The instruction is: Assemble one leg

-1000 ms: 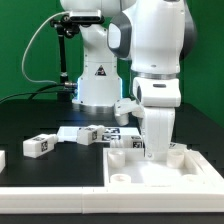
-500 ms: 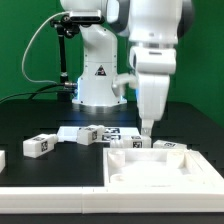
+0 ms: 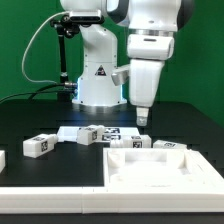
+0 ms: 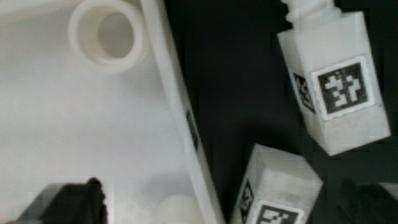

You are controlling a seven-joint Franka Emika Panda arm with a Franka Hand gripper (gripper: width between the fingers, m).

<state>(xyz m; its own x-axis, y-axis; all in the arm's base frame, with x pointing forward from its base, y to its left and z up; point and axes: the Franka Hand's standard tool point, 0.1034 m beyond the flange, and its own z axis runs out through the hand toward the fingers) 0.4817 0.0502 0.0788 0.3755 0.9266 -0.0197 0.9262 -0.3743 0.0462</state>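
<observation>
- A black surface (image 3: 25,120) stands before a green backdrop.
- The gripper (image 3: 141,119) hangs in the air, its fingers apparently spread and holding nothing.
- Below it, a white panel (image 3: 150,168) lies flat.
- The nearest leg (image 3: 122,139) lies on its side just beside the panel's far rim.
- The leg looks light, stiff and smooth, so I'd pinch its flat sides mid-length.

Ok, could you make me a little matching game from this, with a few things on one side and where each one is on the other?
Things:
1. gripper
2. leg lying apart from the others
3. big flat panel

Places:
a. on the black table, at the exterior view's left
b. up in the air
c. at the front, on the exterior view's right

Pairs: 1-b, 2-a, 3-c.
</observation>
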